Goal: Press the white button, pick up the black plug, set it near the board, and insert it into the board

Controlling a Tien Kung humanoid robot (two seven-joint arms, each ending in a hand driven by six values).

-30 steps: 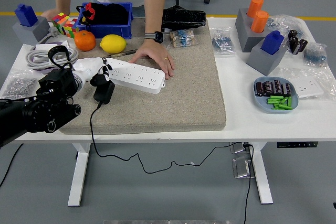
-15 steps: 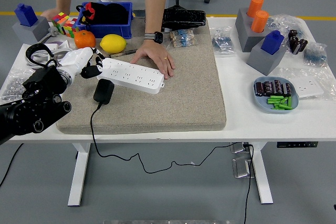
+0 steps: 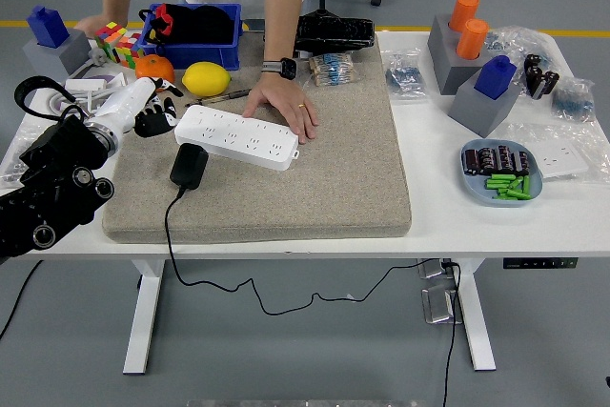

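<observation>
Left hand empty, fingers loosely spread, just off the power strip's 9 o'clock end. Black plug lies at its 7 o'clock. Person's hand steadies the strip.

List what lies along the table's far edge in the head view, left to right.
Blue block in grey holder → Rubik's cube → blue bin → black case → orange cylinders in a holder.
</observation>
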